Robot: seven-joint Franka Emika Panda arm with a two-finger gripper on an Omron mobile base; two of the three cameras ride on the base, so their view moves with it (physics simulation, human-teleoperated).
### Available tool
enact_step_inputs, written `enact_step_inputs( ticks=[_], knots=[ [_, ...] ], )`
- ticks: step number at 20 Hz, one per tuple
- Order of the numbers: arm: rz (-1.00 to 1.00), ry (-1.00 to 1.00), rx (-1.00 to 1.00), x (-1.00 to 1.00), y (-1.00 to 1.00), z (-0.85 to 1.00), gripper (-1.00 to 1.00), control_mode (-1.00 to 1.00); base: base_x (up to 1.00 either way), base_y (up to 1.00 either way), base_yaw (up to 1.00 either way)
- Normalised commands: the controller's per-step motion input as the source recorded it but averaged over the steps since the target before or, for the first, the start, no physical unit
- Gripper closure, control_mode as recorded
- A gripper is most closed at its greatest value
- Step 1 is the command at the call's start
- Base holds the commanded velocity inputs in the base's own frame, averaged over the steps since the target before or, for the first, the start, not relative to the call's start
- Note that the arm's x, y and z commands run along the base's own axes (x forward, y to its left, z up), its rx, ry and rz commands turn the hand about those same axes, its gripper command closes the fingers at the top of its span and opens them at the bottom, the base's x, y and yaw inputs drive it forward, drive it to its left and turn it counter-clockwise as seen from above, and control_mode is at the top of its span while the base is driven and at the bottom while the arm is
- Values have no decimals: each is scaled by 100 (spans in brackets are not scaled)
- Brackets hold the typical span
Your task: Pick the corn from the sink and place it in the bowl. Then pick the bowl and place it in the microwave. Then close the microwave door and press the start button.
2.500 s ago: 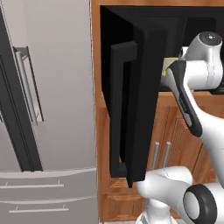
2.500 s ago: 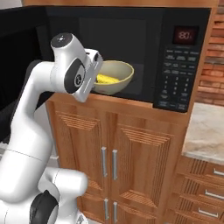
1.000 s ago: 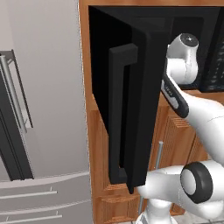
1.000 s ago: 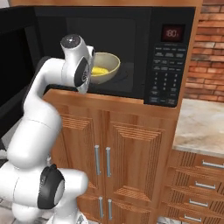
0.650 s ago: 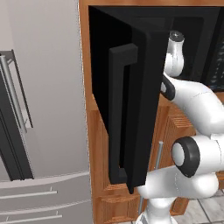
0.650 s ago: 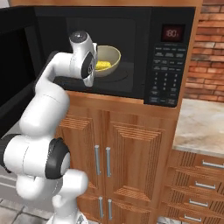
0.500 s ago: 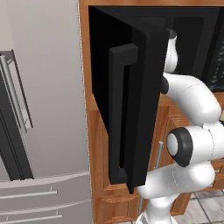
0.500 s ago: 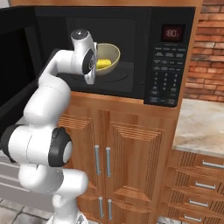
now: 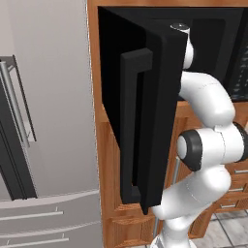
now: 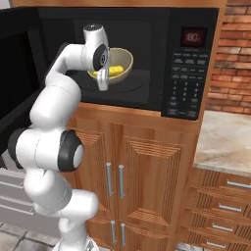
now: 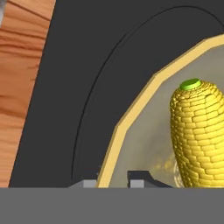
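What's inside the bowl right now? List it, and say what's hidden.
The bowl holds the corn, a yellow cob, green tip showing. The hand straddles the bowl's rim. In the right base view the arm's wrist covers the bowl's left side, and its rim hides the bottom.

corn (image 11: 199, 133): in the bowl (image 10: 119, 64), lying on its inner floor
bowl: inside the microwave (image 10: 147, 54), on the cavity floor, left of the control strip (image 10: 189, 68)
jaws: at the bowl's near-left rim — one fingertip inside, one outside
microwave door (image 9: 145, 126): swung open, standing out to the left of the cavity
fridge (image 9: 43, 121): left of the microwave door
worktop (image 10: 225, 142): right of the microwave — lower than it
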Motion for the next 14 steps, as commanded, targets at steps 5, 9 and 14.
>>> enact_step_inputs(
  ticks=[5, 9, 14],
  knots=[
    [10, 12, -4, -3, 0, -1, 100, -100, 0, 0, 0],
    [12, 1, -1, -30, -4, -3, 100, -100, 0, 0, 0],
    [8, 7, -3, 11, 10, -21, 100, -100, 0, 0, 0]
  ],
)
